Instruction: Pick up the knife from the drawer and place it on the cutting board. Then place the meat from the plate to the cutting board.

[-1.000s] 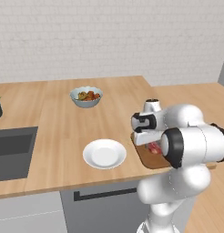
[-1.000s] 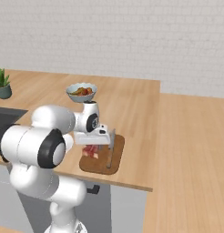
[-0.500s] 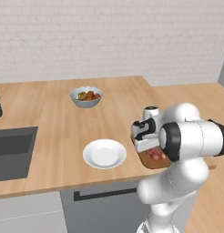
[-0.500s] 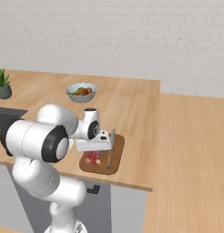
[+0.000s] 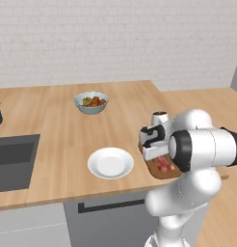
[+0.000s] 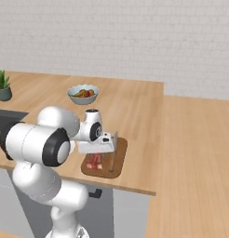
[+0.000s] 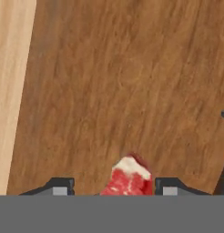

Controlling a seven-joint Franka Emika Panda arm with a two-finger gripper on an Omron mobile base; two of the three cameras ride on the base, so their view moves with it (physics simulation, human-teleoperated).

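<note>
The dark brown cutting board [image 7: 114, 82] [image 6: 120, 153] [image 5: 164, 172] lies near the counter's front edge. On it rests the red marbled meat [image 7: 129, 176] [image 6: 94, 161] [image 5: 164, 164]. My gripper [image 7: 114, 189] [image 5: 156, 155] [image 6: 95, 155] hangs low over the board, open, its fingertips [image 7: 59, 187] spread to either side of the meat with a gap on the left. The knife [image 6: 112, 155] lies along the board's right part. To the board's left sits the white plate [image 5: 111, 163], with nothing on it. The drawer front [image 5: 111, 212] shows below the counter.
A bluish-grey bowl [image 5: 91, 102] [image 6: 83, 94] of colourful food stands farther back on the wooden counter. A dark sink [image 5: 9, 159] is set in at the left, with a potted plant [image 6: 2, 86] behind it. The counter's right edge runs just past the board.
The hand has sunk slightly toward the cutting board and stayed over the meat. Plate, bowl and knife have not moved.
</note>
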